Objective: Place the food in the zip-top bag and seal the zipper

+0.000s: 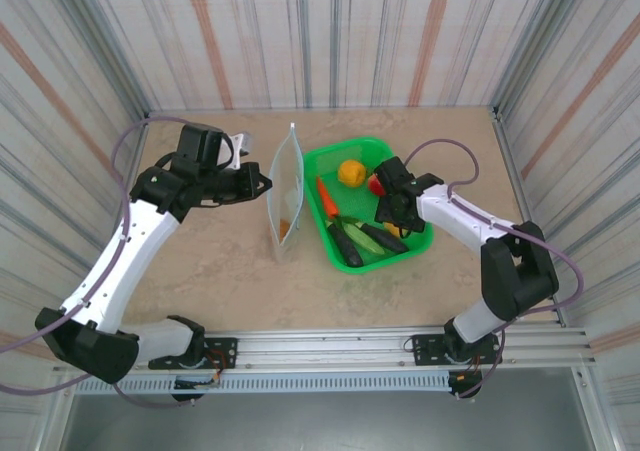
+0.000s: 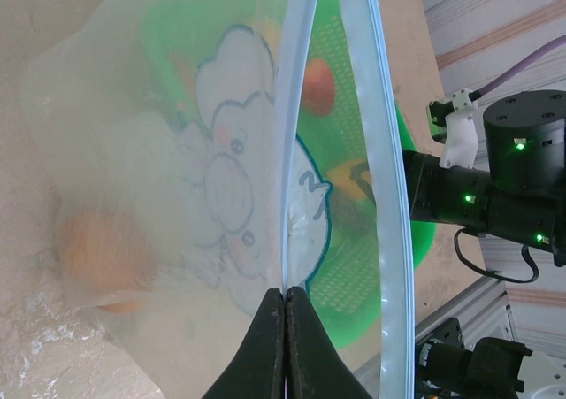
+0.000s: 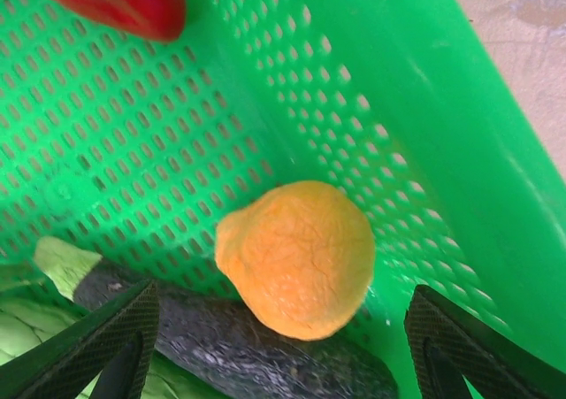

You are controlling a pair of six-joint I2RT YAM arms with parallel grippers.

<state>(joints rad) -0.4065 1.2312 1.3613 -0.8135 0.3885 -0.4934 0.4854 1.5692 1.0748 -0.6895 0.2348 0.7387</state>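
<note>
The zip-top bag [image 1: 286,196] was seen from above beside the green basket [image 1: 345,151], its rim was shown clamped tight by the left gripper [image 2: 285,297] in the left wrist view, and in the right wrist view an orange fruit [image 3: 296,257] in that basket was straddled by the right gripper [image 3: 283,355], spread wide and empty, so a pick was judged in hand, with closure called for next.

A robot lab test cell: a left arm [image 1: 120,261] and a right arm [image 1: 495,246] stand bolted to an aluminium rail [image 1: 330,345] at the near edge of a beige tabletop [image 1: 215,281], closed in on three sides by striped panel walls [image 1: 330,41], with purple cables [image 1: 124,186] looping off the arms
</note>
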